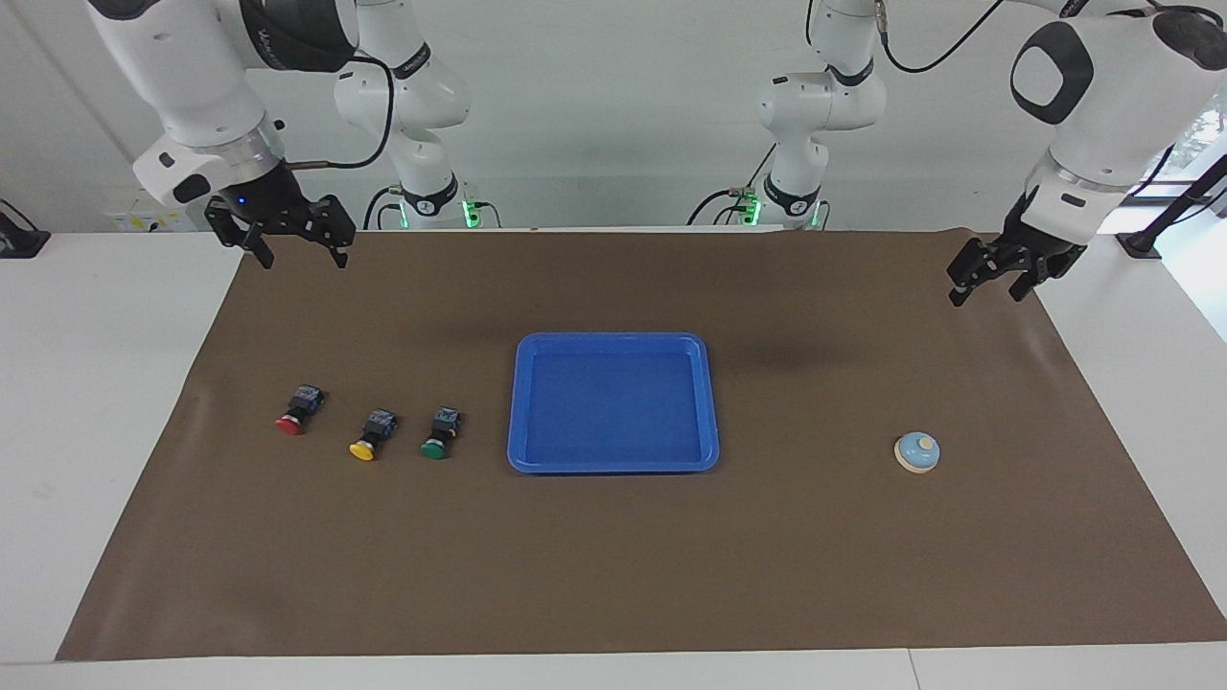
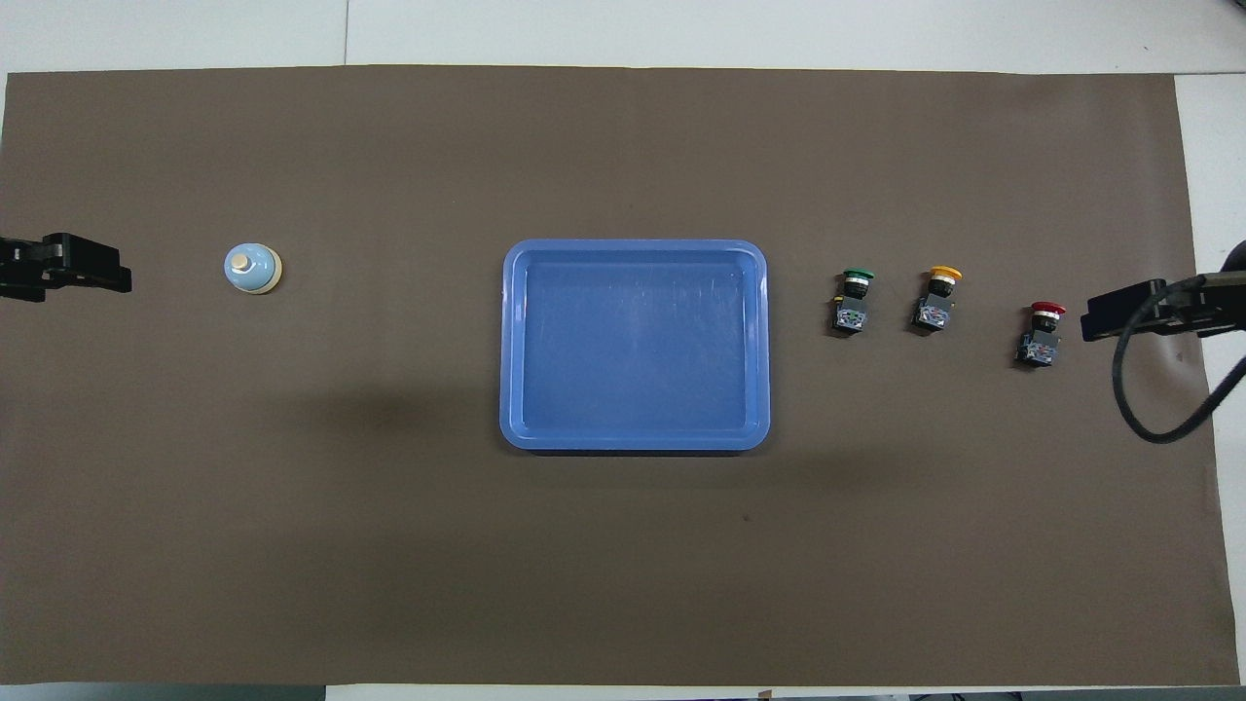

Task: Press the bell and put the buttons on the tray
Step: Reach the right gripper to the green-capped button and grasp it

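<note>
The light blue bell (image 1: 917,452) (image 2: 253,268) stands alone on the mat toward the left arm's end. My left gripper (image 1: 985,290) (image 2: 68,277) hangs open and empty, high over the mat's edge at that end and well apart from the bell. The blue tray (image 1: 613,468) (image 2: 633,443) lies mid-table with nothing in it. Three buttons lie in a row toward the right arm's end: green (image 1: 441,433) (image 2: 854,300) next to the tray, then yellow (image 1: 372,434) (image 2: 939,297), then red (image 1: 297,410) (image 2: 1042,333). My right gripper (image 1: 303,259) (image 2: 1119,316) hangs open and empty above the mat's edge near the red button.
A brown mat (image 1: 613,575) covers most of the white table (image 1: 96,383). A black cable (image 2: 1158,389) loops down from the right arm near the red button.
</note>
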Available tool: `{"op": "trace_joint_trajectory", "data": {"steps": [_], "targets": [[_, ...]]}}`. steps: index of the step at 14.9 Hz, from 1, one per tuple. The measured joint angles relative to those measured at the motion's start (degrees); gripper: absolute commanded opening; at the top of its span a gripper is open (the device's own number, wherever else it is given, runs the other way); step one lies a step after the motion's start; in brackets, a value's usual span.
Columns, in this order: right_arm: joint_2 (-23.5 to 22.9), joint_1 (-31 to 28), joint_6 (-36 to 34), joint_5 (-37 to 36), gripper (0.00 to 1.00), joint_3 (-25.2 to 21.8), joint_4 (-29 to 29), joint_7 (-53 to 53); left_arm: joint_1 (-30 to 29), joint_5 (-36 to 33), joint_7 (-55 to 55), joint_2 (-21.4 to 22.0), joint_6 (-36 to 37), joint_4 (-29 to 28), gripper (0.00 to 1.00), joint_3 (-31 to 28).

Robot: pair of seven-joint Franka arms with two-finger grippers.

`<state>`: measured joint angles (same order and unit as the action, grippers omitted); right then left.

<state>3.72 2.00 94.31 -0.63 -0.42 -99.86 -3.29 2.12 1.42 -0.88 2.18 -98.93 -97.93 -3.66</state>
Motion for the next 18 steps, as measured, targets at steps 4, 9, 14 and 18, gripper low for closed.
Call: {"op": "trace_joint_trajectory", "data": {"steps": [4,9,14,18], "targets": [[-1.1,4.7,10.2,0.0,1.0,0.2,-7.3,-7.9,0.6,0.0,0.0,1.7,3.9,0.7,1.0,0.6],[-9.2,7.4,23.0,0.0,1.0,0.3,-10.0,-12.8,0.6,0.0,0.0,1.2,6.3,0.8,1.0,0.8],[-15.7,7.4,32.8,0.0,1.0,0.1,-11.3,-13.2,0.6,0.0,0.0,0.5,7.6,1.0,1.0,0.8],[-19.2,8.2,37.2,0.0,1.0,0.2,-11.5,-14.0,0.6,0.0,0.0,0.4,7.7,0.8,1.0,0.9]]}}
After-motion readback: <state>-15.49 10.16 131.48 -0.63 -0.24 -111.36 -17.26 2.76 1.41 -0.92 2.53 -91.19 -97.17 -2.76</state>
